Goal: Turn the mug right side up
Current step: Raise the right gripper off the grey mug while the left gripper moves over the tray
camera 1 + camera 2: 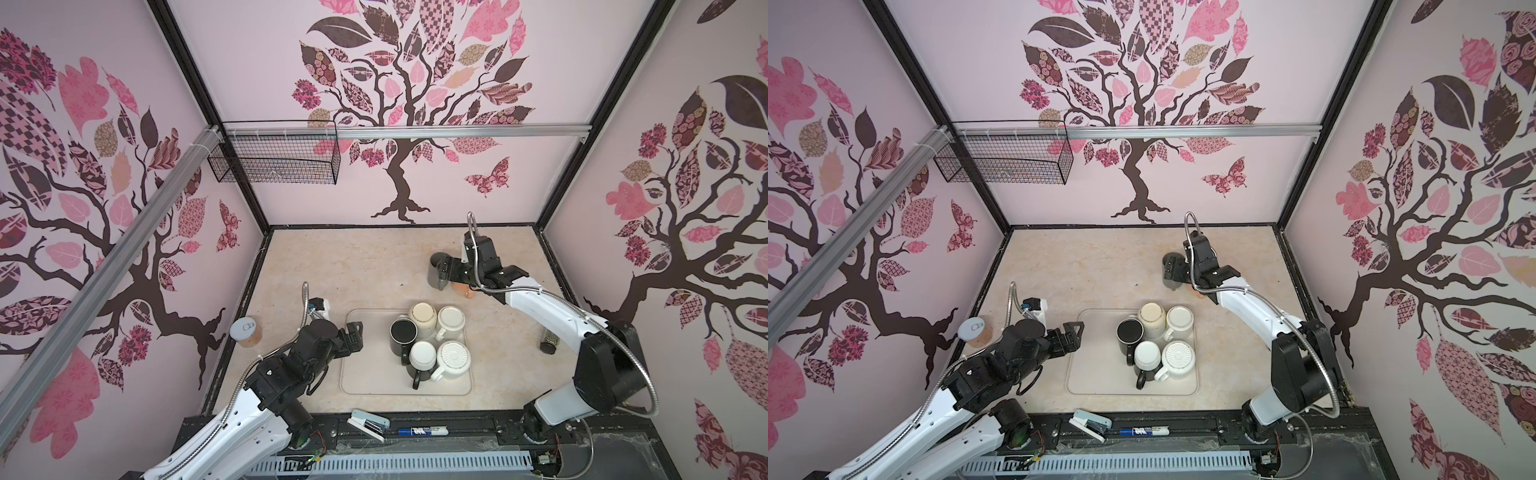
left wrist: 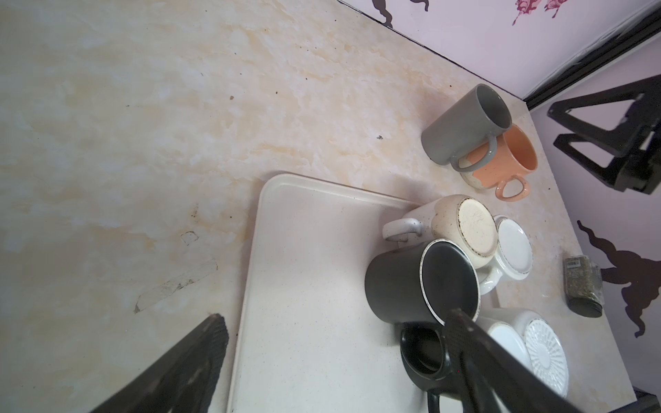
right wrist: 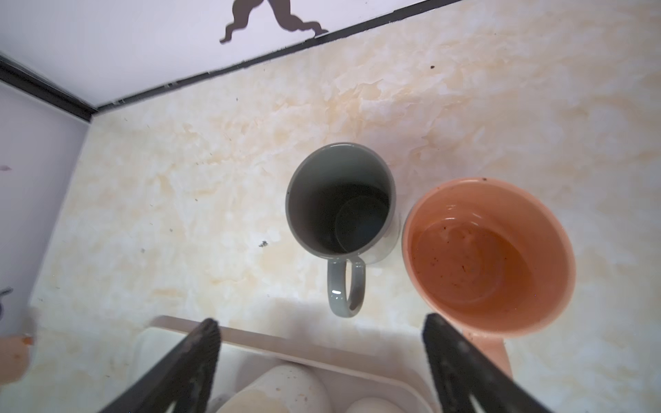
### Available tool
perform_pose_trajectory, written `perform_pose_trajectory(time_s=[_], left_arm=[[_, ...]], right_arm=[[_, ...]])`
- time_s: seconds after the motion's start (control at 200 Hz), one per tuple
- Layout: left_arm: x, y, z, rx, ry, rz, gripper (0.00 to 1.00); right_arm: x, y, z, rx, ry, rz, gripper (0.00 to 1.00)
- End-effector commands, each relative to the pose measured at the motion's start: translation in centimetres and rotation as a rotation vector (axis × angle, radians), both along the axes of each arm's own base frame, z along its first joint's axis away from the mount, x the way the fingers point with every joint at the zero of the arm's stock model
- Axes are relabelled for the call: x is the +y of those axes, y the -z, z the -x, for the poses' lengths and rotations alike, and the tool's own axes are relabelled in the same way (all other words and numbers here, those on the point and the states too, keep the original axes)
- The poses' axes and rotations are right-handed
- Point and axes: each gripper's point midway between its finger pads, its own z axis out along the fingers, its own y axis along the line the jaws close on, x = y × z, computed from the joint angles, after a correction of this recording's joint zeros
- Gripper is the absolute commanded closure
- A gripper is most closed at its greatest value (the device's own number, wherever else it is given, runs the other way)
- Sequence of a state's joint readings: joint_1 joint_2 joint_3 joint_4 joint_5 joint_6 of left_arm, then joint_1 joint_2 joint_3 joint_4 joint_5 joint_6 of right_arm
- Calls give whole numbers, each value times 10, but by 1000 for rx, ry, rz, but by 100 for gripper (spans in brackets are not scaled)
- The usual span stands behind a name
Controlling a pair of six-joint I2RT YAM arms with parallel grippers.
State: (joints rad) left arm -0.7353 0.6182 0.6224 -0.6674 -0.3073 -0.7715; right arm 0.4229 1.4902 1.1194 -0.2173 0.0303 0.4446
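**Position.** The grey mug (image 3: 341, 214) is recorded upright, mouth up, on the table (image 3: 179, 214). It is beyond the tray (image 1: 365, 374), toward the back wall, and just beside the orange mug (image 3: 486, 257), which is also upright. Whether the two walls touch cannot be told.

**Grippers.** The right gripper (image 3: 320, 319) is held above the grey mug with its fingers spread wide. Nothing is clamped between them, and the mug's handle is seen pointing toward the gap. The left gripper (image 2: 336, 316) is held at the left side of the tray, with its fingers likewise apart and empty.

**Step, as judged.** The grey mug is taken to be set down and free of the grip. Four inverted mugs (image 1: 423, 318) are noted base-up, packed together on the right half of the tray.

**Risks**
- If the right gripper is drawn back low, a finger may be caught on the handle or rim. The mug would then be tipped or dragged.
- With the orange mug so close, any nudge to the grey mug is likely to be passed on to it.
- If a tray mug is attempted, little room is left between neighbours. A finger forced in may shove the cluster or shift the tray.
- Glazed walls are expected to be slippery, so a mug may be lost mid-turn if it is gripped off-centre.
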Motion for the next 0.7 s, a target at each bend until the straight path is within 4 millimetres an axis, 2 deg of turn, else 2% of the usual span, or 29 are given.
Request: perform_pose_trajectory(time_s=[0.0,0.13,0.205,0.255,0.315,0.45,0.62,0.695], left_arm=[[1,14,0,54,-28,47,3],[-15,25,4,140,70,108,3],[-13,32,6,160,66,87,3],[-4,37,5,160,20,75,3],[-2,36,6,140,8,85,3],[-2,33,6,91,11,133,6],[25,30,3,47,-146,133,3],[25,25,3,35,-148,142,3]], right_arm=[[-1,-38,10,-105,-9,-44,0],[10,-61,28,-140,-70,-65,0],[17,-74,38,-146,-117,-98,0],[19,-81,45,-144,-127,-132,0],[26,-88,54,-149,-176,-180,0],[33,-90,63,-134,-200,-237,0],[39,-86,68,-67,-196,-292,0],[46,-85,75,-31,-227,-320,0]])
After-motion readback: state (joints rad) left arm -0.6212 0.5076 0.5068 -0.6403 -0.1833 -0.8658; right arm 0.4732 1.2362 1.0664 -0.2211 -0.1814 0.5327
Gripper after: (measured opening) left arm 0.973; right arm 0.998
